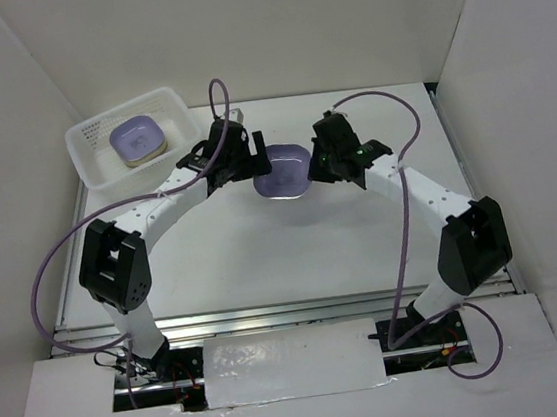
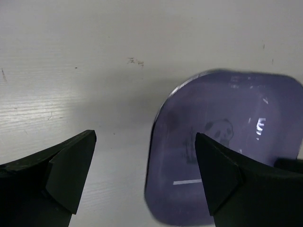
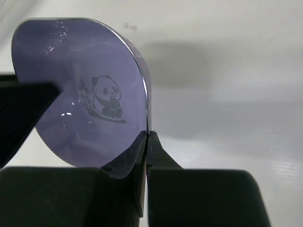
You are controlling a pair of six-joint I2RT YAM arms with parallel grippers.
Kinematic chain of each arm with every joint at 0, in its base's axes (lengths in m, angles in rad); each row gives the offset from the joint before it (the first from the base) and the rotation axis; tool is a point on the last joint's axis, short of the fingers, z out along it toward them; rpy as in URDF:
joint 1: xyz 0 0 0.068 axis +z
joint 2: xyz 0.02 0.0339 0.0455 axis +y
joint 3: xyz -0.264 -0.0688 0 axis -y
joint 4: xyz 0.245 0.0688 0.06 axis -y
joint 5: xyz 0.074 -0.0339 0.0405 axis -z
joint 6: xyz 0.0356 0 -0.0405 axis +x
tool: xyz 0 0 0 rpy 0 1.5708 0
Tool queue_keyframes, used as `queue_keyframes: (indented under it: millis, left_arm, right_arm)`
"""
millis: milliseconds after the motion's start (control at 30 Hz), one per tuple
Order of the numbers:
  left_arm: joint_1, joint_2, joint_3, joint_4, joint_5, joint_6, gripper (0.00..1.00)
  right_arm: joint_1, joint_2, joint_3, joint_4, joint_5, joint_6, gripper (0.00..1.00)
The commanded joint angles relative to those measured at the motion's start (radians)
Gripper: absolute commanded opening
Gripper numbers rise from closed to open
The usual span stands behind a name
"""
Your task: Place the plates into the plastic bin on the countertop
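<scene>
Purple plate [image 1: 285, 173] held off the table [image 1: 264, 260], far centre.
The bin [image 1: 86, 150] in the far-left corner holds a stack [image 1: 138, 139]. The right gripper [image 3: 147, 142] is clamped on the plate's rim; the left gripper [image 2: 147, 156] has its fingers apart beside it. That thin edge pinch could let it swivel or slip.

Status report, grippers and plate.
Right gripper shut on rim of purple rounded-square plate, airborne. Left gripper open beside it. Translucent white perforated bin holds another purple plate. Left arm sits between plate and bin.
</scene>
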Motion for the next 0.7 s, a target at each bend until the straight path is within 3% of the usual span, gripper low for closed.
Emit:
queue_keyframes:
  millis: [0, 67, 100, 133, 167, 200, 233, 267, 300, 367, 533, 667]
  left_arm:
    - [-0.006, 0.020, 0.049, -0.007, 0.033, 0.038, 0.99]
    - [-0.006, 0.032, 0.052, -0.021, 0.021, 0.048, 0.87]
    - [-0.004, 0.038, 0.051, -0.029, 0.016, 0.054, 0.56]
    - [-0.001, 0.040, 0.052, -0.032, 0.016, 0.055, 0.38]
    - [0.003, 0.041, 0.055, -0.050, 0.008, 0.051, 0.04]
    - [0.003, 0.041, 0.059, -0.055, 0.004, 0.051, 0.04]
    - [0.011, 0.032, 0.060, -0.061, 0.001, 0.049, 0.00]
    - [0.015, 0.026, 0.062, -0.064, -0.008, 0.045, 0.00]
    - [0.038, 0.011, 0.066, -0.080, -0.046, 0.032, 0.00]
    - [0.087, 0.000, 0.091, -0.103, -0.096, -0.010, 0.00]
    - [0.345, -0.008, 0.117, -0.045, -0.192, -0.103, 0.00]
    - [0.508, 0.121, 0.186, 0.057, -0.082, -0.121, 0.00]
  right_arm:
    - [0.042, -0.075, -0.023, 0.039, -0.019, -0.001, 0.00]
    - [0.059, -0.116, -0.029, 0.037, -0.009, 0.009, 0.00]
    - [0.078, -0.134, -0.025, 0.034, -0.008, 0.010, 0.00]
    - [0.082, -0.141, -0.020, 0.027, -0.007, 0.011, 0.00]
    - [0.090, -0.144, -0.008, 0.024, -0.004, 0.006, 0.02]
    - [0.093, -0.142, -0.008, 0.019, 0.004, 0.006, 0.02]
    - [0.092, -0.141, 0.001, 0.007, 0.010, 0.005, 0.43]
    - [0.090, -0.139, 0.007, -0.002, 0.040, 0.005, 0.78]
    - [0.084, -0.141, 0.003, -0.012, 0.056, 0.011, 1.00]
    - [0.072, -0.176, -0.026, -0.010, 0.065, 0.013, 1.00]
    - [0.024, -0.266, -0.218, 0.085, -0.011, 0.017, 1.00]
    - [0.021, -0.317, -0.348, 0.132, -0.062, 0.017, 1.00]
